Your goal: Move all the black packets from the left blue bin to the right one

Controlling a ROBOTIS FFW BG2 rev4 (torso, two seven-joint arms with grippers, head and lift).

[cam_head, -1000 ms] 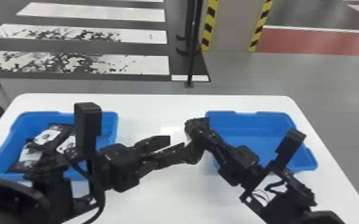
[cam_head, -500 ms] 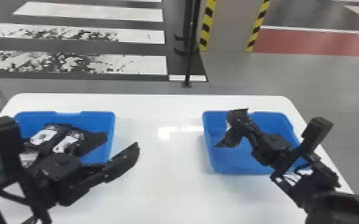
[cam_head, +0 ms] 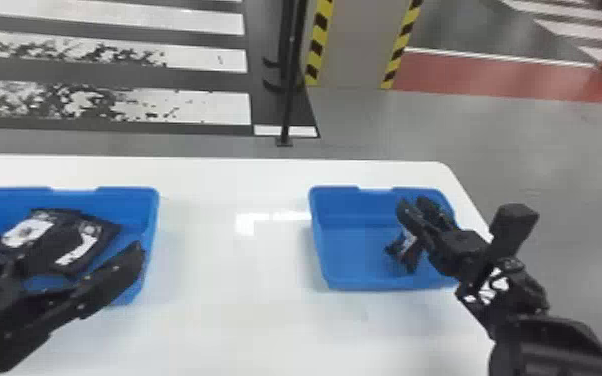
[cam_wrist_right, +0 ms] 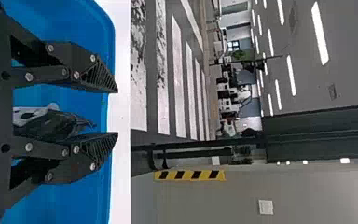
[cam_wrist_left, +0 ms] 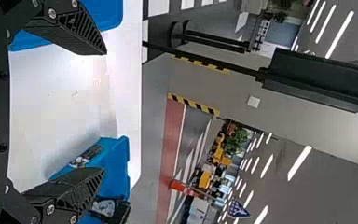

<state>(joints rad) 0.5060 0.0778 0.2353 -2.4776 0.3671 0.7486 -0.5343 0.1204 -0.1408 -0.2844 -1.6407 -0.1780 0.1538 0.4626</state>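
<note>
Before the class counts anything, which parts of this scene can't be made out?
- How many black packets the left bin holds: head view, they overlap and the left gripper covers some.
- The left bin's outer end: cut off by the head view's left edge.
- The upper end of the lone packet and the near right corner of the right bin: head view, behind the right gripper.

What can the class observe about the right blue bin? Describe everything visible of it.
The right blue bin is open-topped and looks like plastic, with rounded corners and a shallow dip in its far rim. It stands upright on the white table, which touches it from below. The right gripper, fingers apart, hides part of its right side. A black packet with white patches is within its outline; whether that touches the bin is unclear.
</note>
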